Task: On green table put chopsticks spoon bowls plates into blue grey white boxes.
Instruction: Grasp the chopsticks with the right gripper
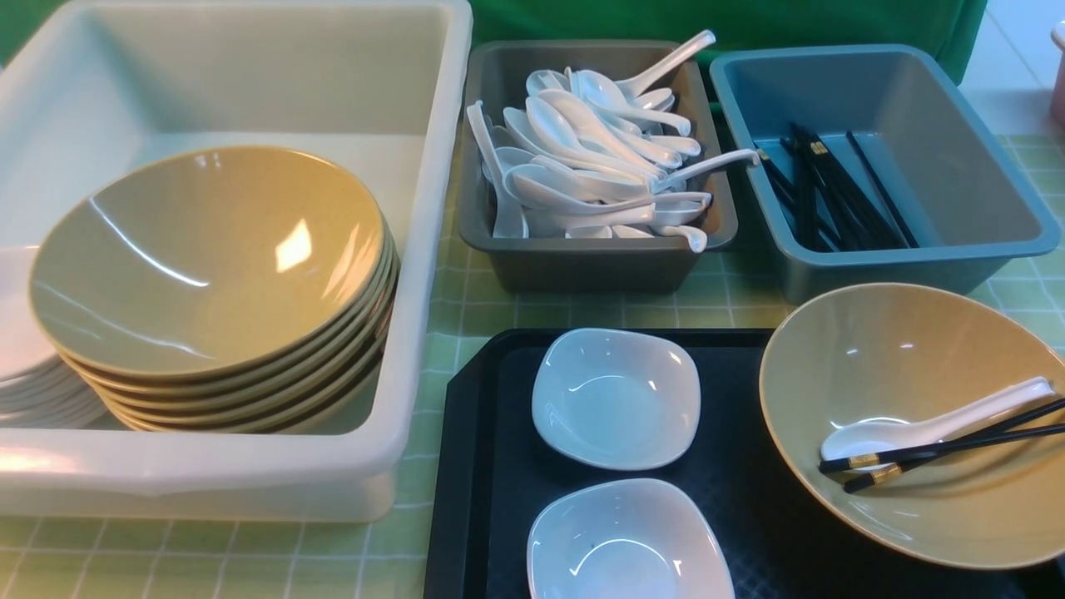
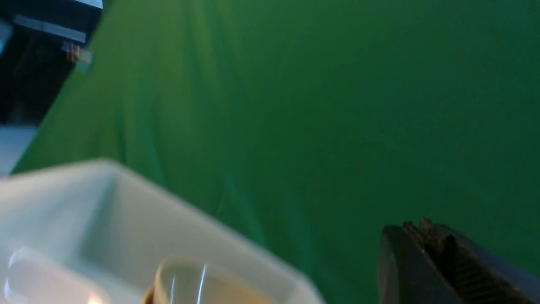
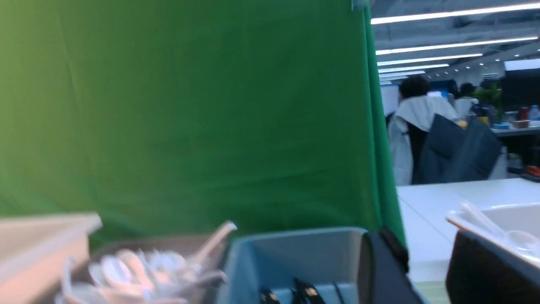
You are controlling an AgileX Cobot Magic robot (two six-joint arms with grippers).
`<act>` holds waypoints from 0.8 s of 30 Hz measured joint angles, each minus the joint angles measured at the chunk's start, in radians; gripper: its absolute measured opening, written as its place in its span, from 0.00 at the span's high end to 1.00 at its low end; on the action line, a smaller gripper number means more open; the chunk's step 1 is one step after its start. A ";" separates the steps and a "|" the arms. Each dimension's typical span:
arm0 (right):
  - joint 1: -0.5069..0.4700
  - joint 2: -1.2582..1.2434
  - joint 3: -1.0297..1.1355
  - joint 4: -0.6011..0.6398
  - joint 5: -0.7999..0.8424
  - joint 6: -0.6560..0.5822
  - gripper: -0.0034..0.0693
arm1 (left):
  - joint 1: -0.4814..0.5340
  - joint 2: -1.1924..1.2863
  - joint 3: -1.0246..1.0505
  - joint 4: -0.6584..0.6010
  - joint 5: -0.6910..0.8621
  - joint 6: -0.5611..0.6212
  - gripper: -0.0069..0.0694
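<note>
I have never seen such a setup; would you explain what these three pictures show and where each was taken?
It is a two-armed robot sorting tableware. The front view looks forward from between the arms; the others come from wrist cameras, blurred. On the pale green checked table stand a large translucent white tub of stacked tan bowls, a dark grey box of white ceramic spoons and a blue box of black chopsticks. A black tray holds two small white dishes, beside another tan bowl containing a spoon and chopsticks. Only dark edges of the left gripper and right gripper show; neither visibly holds anything.
</note>
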 joint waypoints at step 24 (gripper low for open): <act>0.004 0.772 -0.885 0.084 0.880 -0.365 0.63 | -0.003 0.717 -0.943 0.213 1.050 0.068 0.91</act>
